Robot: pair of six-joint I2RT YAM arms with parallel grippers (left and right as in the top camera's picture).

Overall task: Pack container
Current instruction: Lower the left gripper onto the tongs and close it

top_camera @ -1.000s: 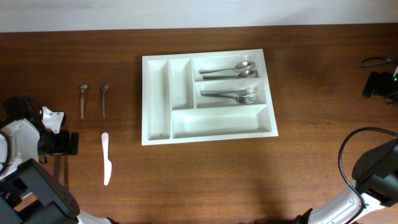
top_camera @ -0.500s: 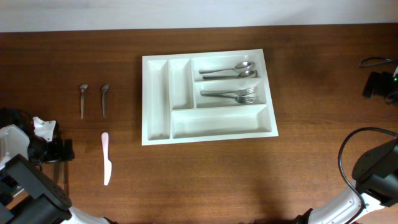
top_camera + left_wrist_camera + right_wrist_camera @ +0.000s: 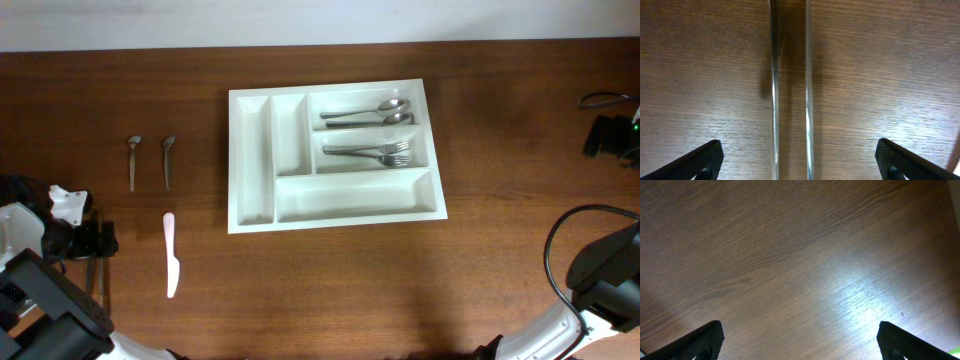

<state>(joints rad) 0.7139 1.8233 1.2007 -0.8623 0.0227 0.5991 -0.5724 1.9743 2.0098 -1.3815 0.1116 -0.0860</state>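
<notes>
Overhead: the container is sitting well apart from the left gripper, off toward the table's middle. It is white, with sloped rims and five bays. Spoons and forks are occupying two long bays, while the third long bay and both narrow ones are lying empty. I judge the packing roughly half done. Small spoons and a white knife are waiting near that gripper.

Left wrist: the left gripper is gaping wide and gripping nothing, with two slim metal handles lying between its fingers.

Right wrist: the right gripper is spreading open over bare table, with no container showing.
</notes>
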